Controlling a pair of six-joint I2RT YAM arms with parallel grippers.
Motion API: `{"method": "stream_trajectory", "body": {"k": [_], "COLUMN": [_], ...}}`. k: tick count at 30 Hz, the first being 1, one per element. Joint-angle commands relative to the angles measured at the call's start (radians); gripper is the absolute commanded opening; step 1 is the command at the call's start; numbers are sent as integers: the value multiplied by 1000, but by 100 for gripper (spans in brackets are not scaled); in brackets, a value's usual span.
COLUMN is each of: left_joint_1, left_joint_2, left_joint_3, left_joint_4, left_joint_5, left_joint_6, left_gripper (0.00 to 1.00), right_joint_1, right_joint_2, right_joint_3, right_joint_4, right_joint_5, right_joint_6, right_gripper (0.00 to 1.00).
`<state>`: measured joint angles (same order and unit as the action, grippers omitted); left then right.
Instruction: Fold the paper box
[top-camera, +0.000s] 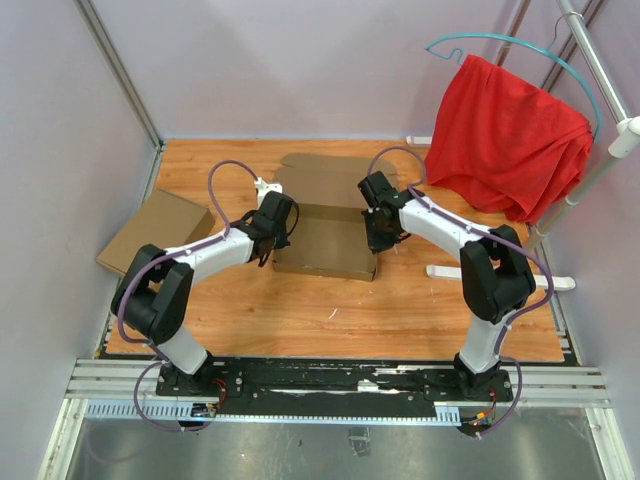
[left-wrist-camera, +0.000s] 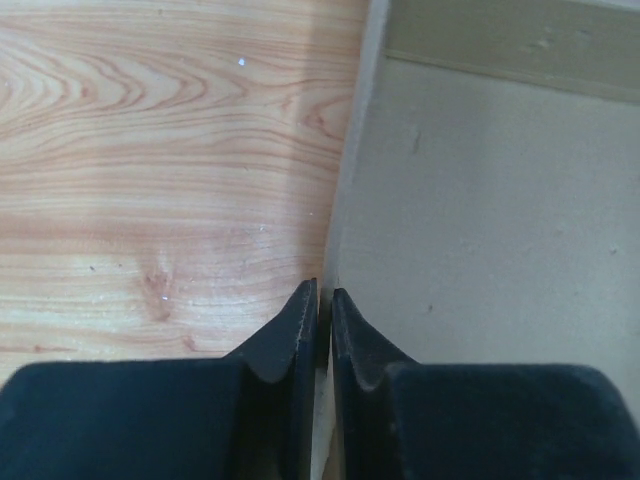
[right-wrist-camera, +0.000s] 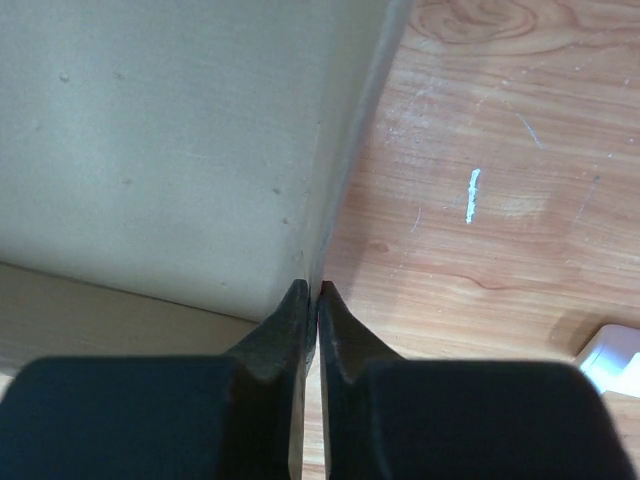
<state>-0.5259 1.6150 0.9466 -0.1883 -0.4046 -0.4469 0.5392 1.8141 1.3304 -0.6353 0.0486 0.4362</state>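
Red cloth (top-camera: 510, 135) on teal hanger (top-camera: 500, 39), tan cardboard box (top-camera: 155, 230) on wooden table (top-camera: 400, 310)

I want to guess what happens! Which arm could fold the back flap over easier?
Probably the left. The left fingers and right fingers each pinch a side wall of the box, but the left ones sit slightly nearer the flat back flap.

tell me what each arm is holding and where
Both hold the paper box: left fingers pinch its left side wall, right fingers its right side wall.
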Motion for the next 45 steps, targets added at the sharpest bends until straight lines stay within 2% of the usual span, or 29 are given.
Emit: {"method": "stream_trajectory", "body": {"k": [1,8,11,14,20,26,31,33,36,38,39,41,43,45], "left_joint_1": [-1,-2,-4,-2,-3,-29,-52,-56,-58,-58,-58,-57,-57,-57], "left_joint_2": [-16,-179,-243,-276,-285,-350,-424,-446,-468,-482,-491,-503,-503,-503], "left_joint_3": [7,-89,-128,-144,-163,-175,-153,-144,-128,-119,-117,-114,-110,-108], "left_joint_4": [13,14,27,36,43,29,0,-8,-27,-40,-41,-44,-47,-51], "left_joint_5": [18,90,122,144,153,145,159,164,163,161,162,161,163,167], "left_joint_6": [20,16,14,16,20,20,15,14,13,14,13,15,19,22], "left_gripper": [8,0,0,0,0,0,0,0,0,0,0,0,0,0], "right_joint_1": [5,7,6,6,21,57,64,69,85,93,94,96,96,93], "right_joint_2": [19,42,65,102,200,257,260,267,278,288,289,283,278,284], "right_joint_3": [-8,18,49,92,194,265,272,284,302,323,330,328,327,336], "right_joint_4": [-35,-58,-65,-63,-106,-197,-198,-207,-245,-280,-287,-264,-237,-219], "right_joint_5": [37,115,92,59,45,194,211,237,366,452,461,436,409,362], "right_joint_6": [-15,-22,-24,-24,-25,-22,-7,-3,23,39,41,30,22,20], "right_gripper": [1,1,13,19,18,17,21,18,2,1,2,17,28,34]}}
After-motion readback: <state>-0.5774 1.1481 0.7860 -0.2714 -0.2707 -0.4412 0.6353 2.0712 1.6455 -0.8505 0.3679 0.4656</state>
